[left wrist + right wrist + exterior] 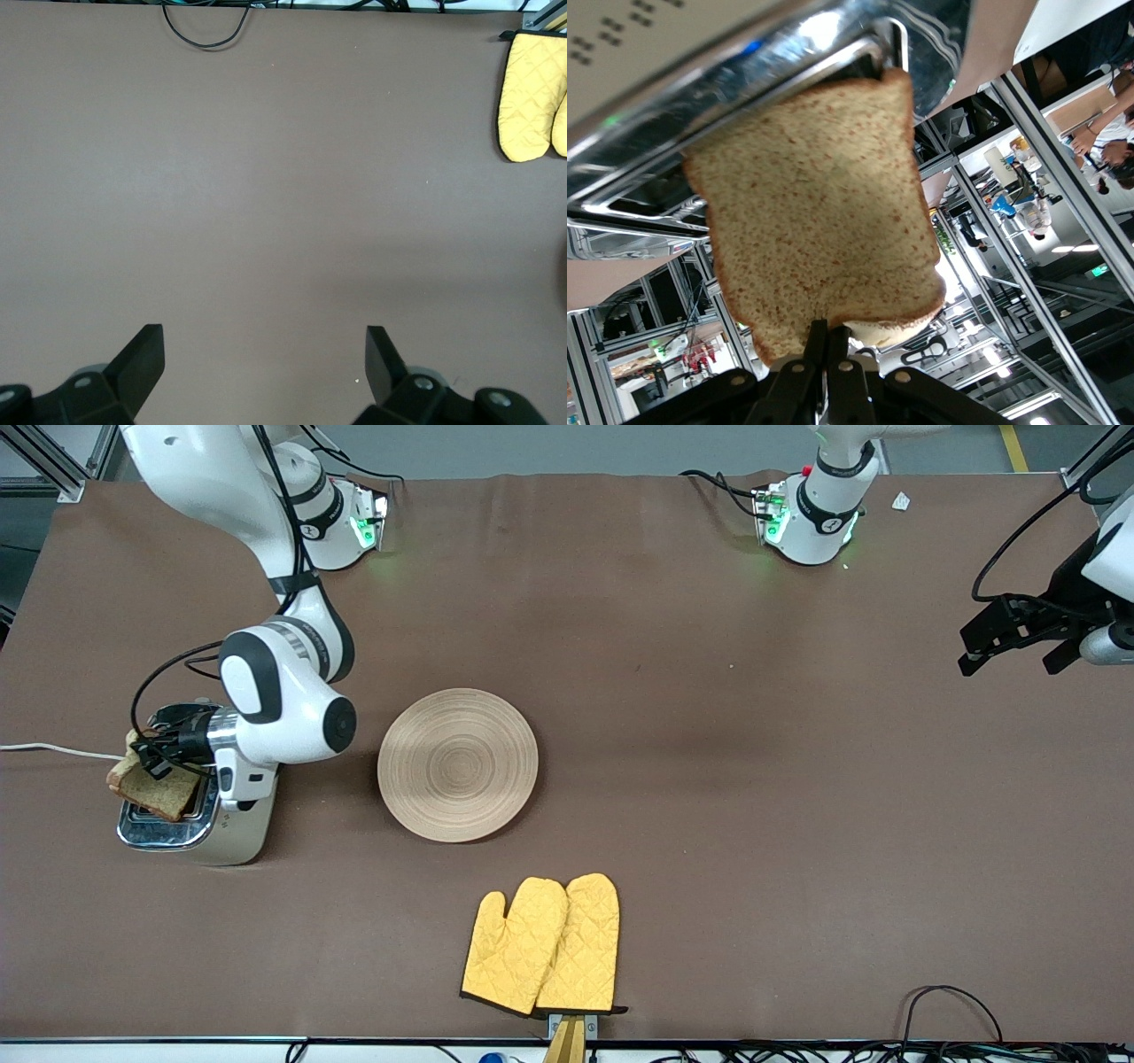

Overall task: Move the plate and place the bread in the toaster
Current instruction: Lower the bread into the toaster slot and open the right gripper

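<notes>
Here the right end effector (pixel 152 757), at the middle left of the front view, was clenched on one edge of the bread (pixel 152 786), tilted over the toaster (pixel 190 824). The slice looked light and soft, so a thin edge grip seemed risky. The plate (pixel 457 764) lay beside it on the counter (pixel 709 779). The left end effector (pixel 266 363) waited, released, at the upper right.
</notes>
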`<state>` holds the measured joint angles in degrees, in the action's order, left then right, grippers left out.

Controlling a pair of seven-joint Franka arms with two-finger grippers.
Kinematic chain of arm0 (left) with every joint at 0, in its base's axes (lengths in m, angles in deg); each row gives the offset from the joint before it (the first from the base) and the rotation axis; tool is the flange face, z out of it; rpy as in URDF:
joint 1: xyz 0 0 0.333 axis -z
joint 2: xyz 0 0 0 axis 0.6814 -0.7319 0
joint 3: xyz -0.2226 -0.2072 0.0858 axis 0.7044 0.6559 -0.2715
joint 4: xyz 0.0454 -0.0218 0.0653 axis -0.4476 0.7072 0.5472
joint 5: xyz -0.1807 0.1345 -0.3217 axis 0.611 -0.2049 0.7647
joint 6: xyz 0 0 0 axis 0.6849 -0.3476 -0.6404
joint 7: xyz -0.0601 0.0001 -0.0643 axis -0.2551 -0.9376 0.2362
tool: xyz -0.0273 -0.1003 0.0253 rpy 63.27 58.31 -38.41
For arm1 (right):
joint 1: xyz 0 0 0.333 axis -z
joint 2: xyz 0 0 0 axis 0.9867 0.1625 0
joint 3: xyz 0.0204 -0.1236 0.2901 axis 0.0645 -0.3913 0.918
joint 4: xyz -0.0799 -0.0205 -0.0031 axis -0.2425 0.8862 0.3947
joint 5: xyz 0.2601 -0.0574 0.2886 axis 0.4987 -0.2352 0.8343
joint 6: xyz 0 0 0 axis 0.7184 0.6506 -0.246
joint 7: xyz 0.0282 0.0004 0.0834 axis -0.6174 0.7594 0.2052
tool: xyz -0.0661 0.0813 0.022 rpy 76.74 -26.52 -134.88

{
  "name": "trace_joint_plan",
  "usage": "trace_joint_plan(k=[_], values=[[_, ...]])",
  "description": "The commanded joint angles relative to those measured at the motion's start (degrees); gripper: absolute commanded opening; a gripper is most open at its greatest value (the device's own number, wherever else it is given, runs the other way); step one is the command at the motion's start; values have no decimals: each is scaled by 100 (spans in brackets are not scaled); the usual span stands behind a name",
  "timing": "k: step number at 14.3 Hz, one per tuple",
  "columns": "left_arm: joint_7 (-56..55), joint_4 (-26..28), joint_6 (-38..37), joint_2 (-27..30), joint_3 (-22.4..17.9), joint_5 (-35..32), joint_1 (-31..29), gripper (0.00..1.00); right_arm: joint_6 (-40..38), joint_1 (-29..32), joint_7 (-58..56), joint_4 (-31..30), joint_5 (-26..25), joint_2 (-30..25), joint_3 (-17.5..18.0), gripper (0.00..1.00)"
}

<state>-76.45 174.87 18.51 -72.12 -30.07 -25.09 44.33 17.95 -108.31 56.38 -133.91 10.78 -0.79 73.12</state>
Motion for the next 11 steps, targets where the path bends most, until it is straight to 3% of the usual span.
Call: trace_joint_plan(k=[1,11], values=[[81,-90,-1,-20,-27,33,3,100,165,-55,-68,-466,-175,-359,8,1],[81,-81,-1,-20,-27,33,3,100,394,77,-745,-167,-359,-491,-28,1]])
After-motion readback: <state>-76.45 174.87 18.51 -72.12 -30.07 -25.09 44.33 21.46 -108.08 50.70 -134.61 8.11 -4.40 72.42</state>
